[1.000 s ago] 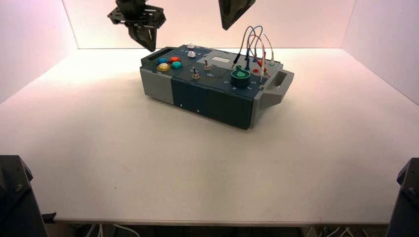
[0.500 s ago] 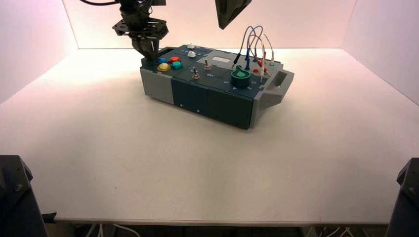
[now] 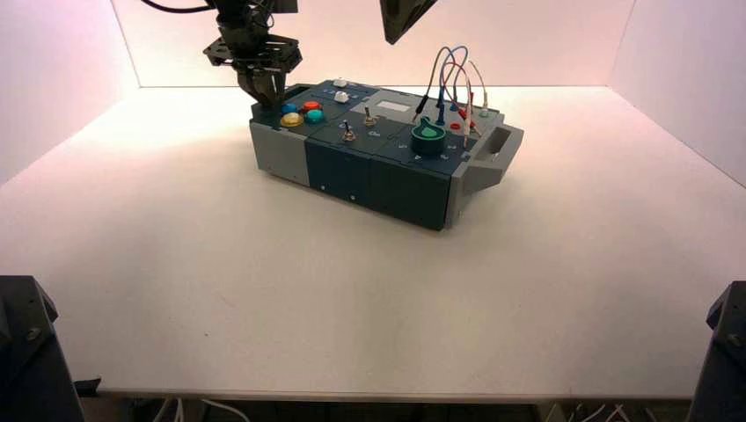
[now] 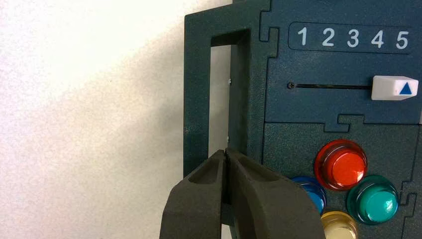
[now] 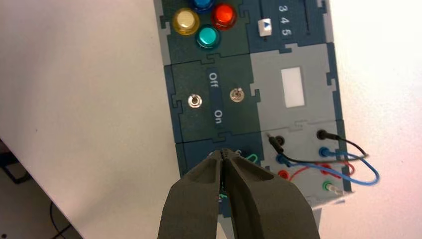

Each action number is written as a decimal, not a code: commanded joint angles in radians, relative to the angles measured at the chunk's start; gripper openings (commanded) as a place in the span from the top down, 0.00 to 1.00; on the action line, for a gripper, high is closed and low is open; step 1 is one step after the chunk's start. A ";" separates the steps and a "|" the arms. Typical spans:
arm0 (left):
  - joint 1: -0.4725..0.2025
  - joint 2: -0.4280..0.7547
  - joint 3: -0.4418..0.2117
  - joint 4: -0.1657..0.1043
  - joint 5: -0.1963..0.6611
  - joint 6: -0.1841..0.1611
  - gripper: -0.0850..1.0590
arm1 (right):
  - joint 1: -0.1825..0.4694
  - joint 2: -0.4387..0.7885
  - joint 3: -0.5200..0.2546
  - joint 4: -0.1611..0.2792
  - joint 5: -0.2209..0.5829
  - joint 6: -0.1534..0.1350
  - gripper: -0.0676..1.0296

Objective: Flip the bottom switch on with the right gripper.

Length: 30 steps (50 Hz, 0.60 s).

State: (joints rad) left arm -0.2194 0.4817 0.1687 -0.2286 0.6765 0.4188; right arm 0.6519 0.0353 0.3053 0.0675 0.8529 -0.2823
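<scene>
My right gripper (image 5: 225,155), fingers pressed together, hangs high above the box (image 3: 352,167). The bottom switch (image 5: 194,101) sits on the box's dark panel beside its front wall. It looks like a tiny, stiff, slick metal lever, so I judge it better nudged at the tip towards "On" than gripped.

The right black end effector (image 5: 223,153) is seen with its two tapered fingers pressed together, poised over the dark blue-grey box (image 5: 199,124) on the white counter (image 5: 74,99). Two small silvery toggle switches are observed beside "Off" and "On" lettering: the bottom switch (image 5: 194,101) and its twin (image 5: 237,94). Yellow (image 5: 186,21), red (image 5: 223,16) and teal (image 5: 207,37) round push buttons are noted.
</scene>
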 commanded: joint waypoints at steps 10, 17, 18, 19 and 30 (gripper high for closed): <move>0.000 0.000 -0.005 0.005 -0.002 0.002 0.95 | 0.034 0.023 -0.064 0.002 -0.005 -0.014 0.96; 0.002 0.000 0.005 0.003 -0.005 0.002 0.95 | 0.032 0.043 -0.072 -0.002 -0.020 -0.015 0.96; 0.002 0.000 0.006 0.005 -0.005 0.002 0.95 | 0.032 0.049 -0.074 -0.002 -0.028 -0.015 0.96; 0.002 0.000 0.006 0.003 -0.005 0.002 0.95 | 0.032 0.055 -0.077 -0.002 -0.032 -0.015 0.96; 0.002 0.005 0.008 0.005 -0.008 0.000 0.95 | 0.032 0.095 -0.092 -0.002 -0.081 -0.015 0.96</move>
State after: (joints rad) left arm -0.2194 0.4863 0.1703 -0.2270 0.6734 0.4172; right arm 0.6796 0.1381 0.2470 0.0660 0.7885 -0.2899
